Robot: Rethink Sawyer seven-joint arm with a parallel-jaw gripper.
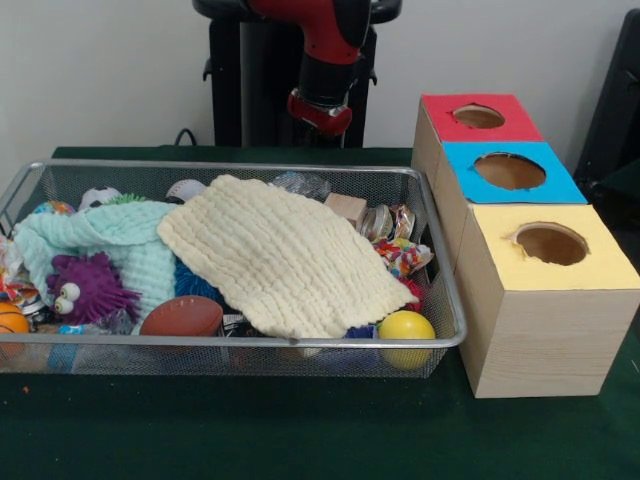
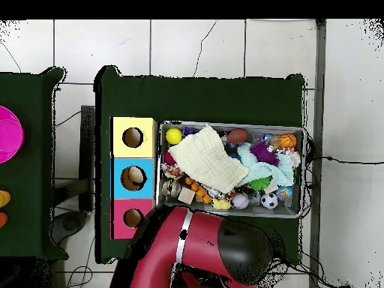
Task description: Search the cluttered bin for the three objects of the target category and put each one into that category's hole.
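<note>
A wire mesh bin [image 1: 440,262] sits just beside a row of three wooden boxes with holes, red [image 1: 478,117], blue [image 1: 510,171] and yellow [image 1: 549,243]. Inside the bin, a cream cloth [image 1: 280,255] covers much of the clutter, with a yellow ball [image 1: 406,328], brown football [image 1: 182,316] and purple toy [image 1: 88,285] around it. The arm [image 1: 325,60] hangs behind the bin; whether its gripper is open or closed cannot be told

No readable text, label or number shows anywhere.

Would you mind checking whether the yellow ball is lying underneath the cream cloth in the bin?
No, the yellow ball sits uncovered in the corner of the wire bin, just beside the edge of the cream cloth.
</note>
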